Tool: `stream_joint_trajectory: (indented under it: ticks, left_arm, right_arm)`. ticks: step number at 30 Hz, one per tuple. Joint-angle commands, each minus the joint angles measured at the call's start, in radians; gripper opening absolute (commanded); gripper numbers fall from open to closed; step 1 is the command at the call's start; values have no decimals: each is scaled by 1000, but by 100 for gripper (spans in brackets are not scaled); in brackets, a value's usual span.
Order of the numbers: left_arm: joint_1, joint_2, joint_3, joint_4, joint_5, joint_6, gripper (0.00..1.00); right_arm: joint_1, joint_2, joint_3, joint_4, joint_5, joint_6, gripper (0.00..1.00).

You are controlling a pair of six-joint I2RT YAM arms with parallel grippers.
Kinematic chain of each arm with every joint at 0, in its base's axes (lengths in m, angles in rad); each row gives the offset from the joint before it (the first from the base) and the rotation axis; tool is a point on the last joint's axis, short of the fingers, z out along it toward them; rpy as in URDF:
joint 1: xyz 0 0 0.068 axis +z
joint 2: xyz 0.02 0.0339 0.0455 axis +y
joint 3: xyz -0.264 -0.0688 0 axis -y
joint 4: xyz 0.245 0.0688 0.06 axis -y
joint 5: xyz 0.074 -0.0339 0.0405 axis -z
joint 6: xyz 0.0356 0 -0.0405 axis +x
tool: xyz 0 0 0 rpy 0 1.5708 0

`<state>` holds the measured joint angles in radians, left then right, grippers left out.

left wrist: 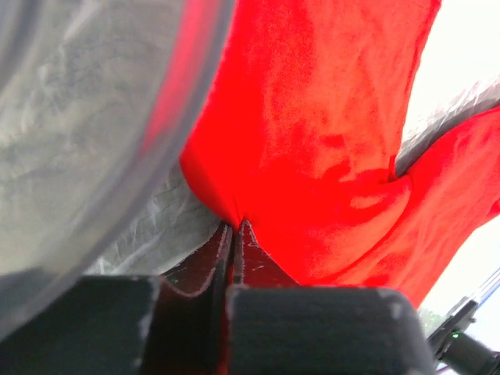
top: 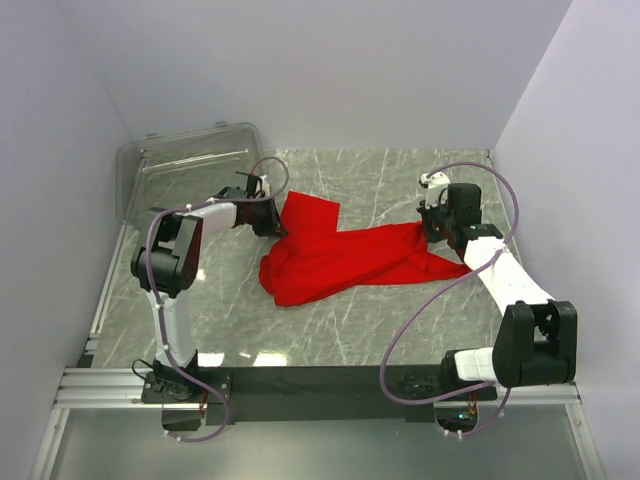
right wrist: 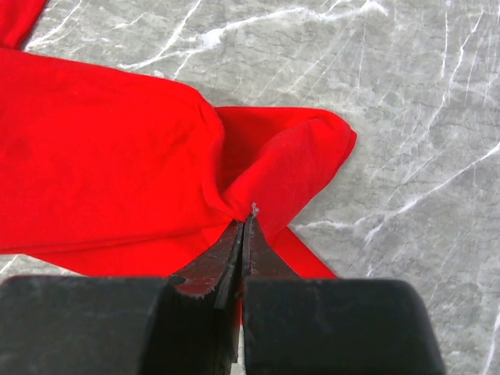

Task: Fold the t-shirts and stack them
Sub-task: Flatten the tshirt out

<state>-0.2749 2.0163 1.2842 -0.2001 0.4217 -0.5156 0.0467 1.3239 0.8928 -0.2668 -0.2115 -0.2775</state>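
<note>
One bright red t-shirt (top: 335,258) lies crumpled across the middle of the marble table, stretched between both arms. My left gripper (top: 268,222) is shut on the shirt's left edge, right beside the clear bin; its wrist view shows the red cloth (left wrist: 312,141) pinched at the fingertips (left wrist: 237,226). My right gripper (top: 437,228) is shut on the shirt's right end. In the right wrist view the red cloth (right wrist: 117,156) bunches into the closed tips (right wrist: 246,219), with a folded flap to the right.
A clear plastic bin (top: 190,165) stands at the back left, close against the left gripper, and fills the left of that wrist view as a blurred wall (left wrist: 78,133). White walls enclose the table on three sides. Cables loop off both arms.
</note>
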Motion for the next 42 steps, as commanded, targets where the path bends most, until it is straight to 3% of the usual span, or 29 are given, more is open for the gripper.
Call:
stream_joint_trajectory:
  ticks: [1,11,23,27,33,38,42]
  left_arm:
    - [-4,-95,-26,71,6,6,1]
    - [3,-376,-68,71,-89,29,1]
    - [46,-701,-59,106,-169,52,1]
    - [49,-859,-45,163,-222,39,1]
    - [49,-1005,45,228,-307,29,1]
    - [49,-1035,179,278,-353,52,1]
    - [49,-970,369,298,-344,58,1]
  right_arm:
    - [-13,-41,-3,8,-6,4,0]
    - [-85,-150,21,20,1,-11,0]
    - [-120,-462,64,-52,-97,-83,0]
    - [-122,-580,205,-132,-143,-78,0]
    - [-122,-631,473,-222,-222,33,0]
    - [-122,-615,655,-209,-269,112,0]
    - [-122,-583,780,-149,-281,171,0]
